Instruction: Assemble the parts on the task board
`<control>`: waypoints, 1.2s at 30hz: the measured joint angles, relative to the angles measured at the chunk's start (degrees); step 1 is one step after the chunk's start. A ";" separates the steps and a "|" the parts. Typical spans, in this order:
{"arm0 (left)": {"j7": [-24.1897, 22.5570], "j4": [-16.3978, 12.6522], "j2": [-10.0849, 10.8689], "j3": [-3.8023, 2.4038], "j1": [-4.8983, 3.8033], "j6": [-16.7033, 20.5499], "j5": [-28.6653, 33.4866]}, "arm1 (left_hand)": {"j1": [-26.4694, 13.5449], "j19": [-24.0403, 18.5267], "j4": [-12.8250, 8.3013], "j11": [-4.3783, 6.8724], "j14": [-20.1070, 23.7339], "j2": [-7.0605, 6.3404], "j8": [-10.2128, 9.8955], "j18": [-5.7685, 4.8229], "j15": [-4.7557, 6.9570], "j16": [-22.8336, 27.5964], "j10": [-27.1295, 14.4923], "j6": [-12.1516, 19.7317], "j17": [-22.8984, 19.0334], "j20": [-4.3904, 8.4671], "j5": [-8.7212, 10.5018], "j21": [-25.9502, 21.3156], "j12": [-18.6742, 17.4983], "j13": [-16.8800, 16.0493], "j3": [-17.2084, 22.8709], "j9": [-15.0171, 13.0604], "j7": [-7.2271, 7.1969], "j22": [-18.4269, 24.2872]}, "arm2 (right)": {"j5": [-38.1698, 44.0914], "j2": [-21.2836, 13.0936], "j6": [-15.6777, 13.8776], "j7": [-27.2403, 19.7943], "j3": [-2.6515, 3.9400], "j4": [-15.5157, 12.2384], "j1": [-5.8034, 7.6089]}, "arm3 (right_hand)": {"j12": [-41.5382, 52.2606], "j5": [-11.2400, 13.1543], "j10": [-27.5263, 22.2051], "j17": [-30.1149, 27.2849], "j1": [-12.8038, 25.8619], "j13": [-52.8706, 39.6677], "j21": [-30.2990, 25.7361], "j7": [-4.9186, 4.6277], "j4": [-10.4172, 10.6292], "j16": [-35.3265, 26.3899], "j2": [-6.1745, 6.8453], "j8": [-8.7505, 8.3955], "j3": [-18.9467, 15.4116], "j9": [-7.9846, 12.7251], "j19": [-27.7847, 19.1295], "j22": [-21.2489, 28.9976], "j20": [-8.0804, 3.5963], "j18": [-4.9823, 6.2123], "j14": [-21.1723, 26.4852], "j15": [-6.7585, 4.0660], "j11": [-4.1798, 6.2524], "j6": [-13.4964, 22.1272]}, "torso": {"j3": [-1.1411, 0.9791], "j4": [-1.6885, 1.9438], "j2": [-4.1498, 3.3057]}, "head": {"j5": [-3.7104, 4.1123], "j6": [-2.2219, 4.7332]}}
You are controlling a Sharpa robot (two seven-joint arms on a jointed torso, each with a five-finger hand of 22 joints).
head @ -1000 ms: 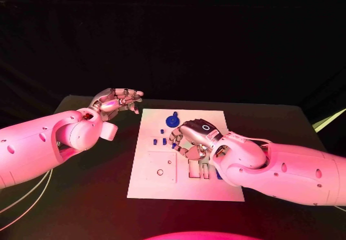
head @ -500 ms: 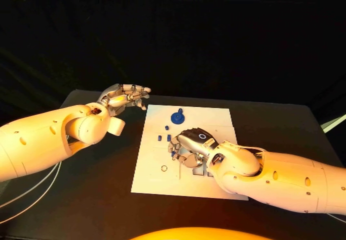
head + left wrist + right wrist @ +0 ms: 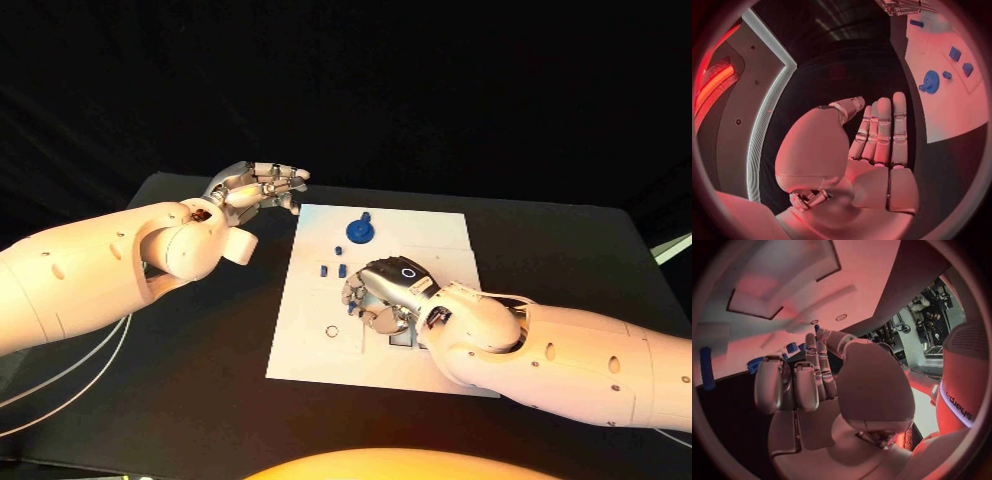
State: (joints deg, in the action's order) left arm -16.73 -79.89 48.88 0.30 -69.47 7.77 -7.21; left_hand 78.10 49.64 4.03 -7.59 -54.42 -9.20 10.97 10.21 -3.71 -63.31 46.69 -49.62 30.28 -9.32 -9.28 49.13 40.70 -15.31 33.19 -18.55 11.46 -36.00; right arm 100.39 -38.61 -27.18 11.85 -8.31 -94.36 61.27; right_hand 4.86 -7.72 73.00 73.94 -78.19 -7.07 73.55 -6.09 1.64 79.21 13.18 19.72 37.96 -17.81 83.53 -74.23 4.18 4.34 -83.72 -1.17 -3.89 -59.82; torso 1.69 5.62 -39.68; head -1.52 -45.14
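- Black table under dark surroundings; from the head view I see the white task board lying in the middle, its long axis running away from the robot.
- Same view: a round blue part sits near the board's far end, and small blue parts lie in a short row nearer the middle.
- My right hand hovers low over the board's middle, fingers curled downward; I cannot tell whether it holds anything.
- My left hand is raised off the board's far left corner, fingers loosely apart, empty.
- Left wrist view: the left hand shows straight fingers side by side, grasping nothing; the board lies beyond with the blue gear-like part.
- Right wrist view: the right hand is above the board, fingers bent, with blue parts past the fingertips.
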 measured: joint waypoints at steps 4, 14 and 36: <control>0.04 0.02 0.02 0.00 0.00 0.00 0.00 | 0.00 0.00 0.00 0.00 0.00 0.00 0.00 0.00 0.00 0.00 0.00 0.00 0.00 0.00 0.00 0.00 0.00 0.00 0.00 0.00 0.00 0.00 | 0.02 0.03 0.06 0.01 -0.01 0.05 -0.02 | 0.00 0.00 0.00 0.00 0.00 0.00 0.00 0.00 0.00 0.00 0.00 0.00 0.00 0.00 0.00 0.00 0.00 0.00 0.00 0.00 0.00 0.00 | -0.01 0.01 0.02 | -0.14 -0.13; 0.19 0.03 0.13 0.00 0.00 -0.01 0.00 | 0.00 0.00 0.00 0.00 0.00 0.00 0.00 0.00 0.00 0.00 0.00 0.00 0.00 0.00 0.00 0.00 0.00 0.01 0.00 0.01 0.00 0.06 | 0.08 0.11 0.47 0.08 -0.03 0.39 -0.04 | 0.00 0.00 0.00 0.00 0.39 0.00 0.00 -0.01 0.00 0.00 -0.39 -0.01 0.00 0.00 0.00 0.00 0.00 0.00 0.00 0.00 0.00 0.01 | 0.02 -0.02 0.04 | -0.30 -0.37; 0.47 0.00 0.28 0.00 0.00 -0.03 0.00 | 0.00 0.00 0.00 0.00 0.00 0.00 0.00 0.00 0.00 0.00 0.00 0.00 0.00 0.00 0.00 -0.87 0.00 0.08 0.00 0.02 0.00 0.18 | 1.28 1.01 2.94 0.89 -0.12 1.21 -0.03 | -0.01 0.13 0.10 0.00 0.67 0.08 0.00 -0.02 0.00 0.00 -0.67 -0.02 0.00 0.01 0.00 0.00 0.00 0.00 0.00 0.00 0.10 0.05 | 0.02 0.02 0.03 | -0.45 -0.81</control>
State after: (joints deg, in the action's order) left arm -16.27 -79.89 49.16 0.30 -69.48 7.74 -7.21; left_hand 78.09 49.65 4.03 -7.59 -54.43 -9.20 10.97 10.21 -3.71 -63.31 46.69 -49.62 30.28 -9.33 -9.28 48.25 40.70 -15.22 33.19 -18.53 11.46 -35.82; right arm 101.67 -37.59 -24.24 12.74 -8.43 -93.15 61.24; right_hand 4.85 -7.59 73.10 73.94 -77.51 -6.99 73.55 -6.11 1.63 79.21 12.51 19.70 37.96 -17.80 83.53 -74.23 4.18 4.34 -83.72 -1.17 -3.79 -59.77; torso 1.71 5.64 -39.64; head -1.97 -45.95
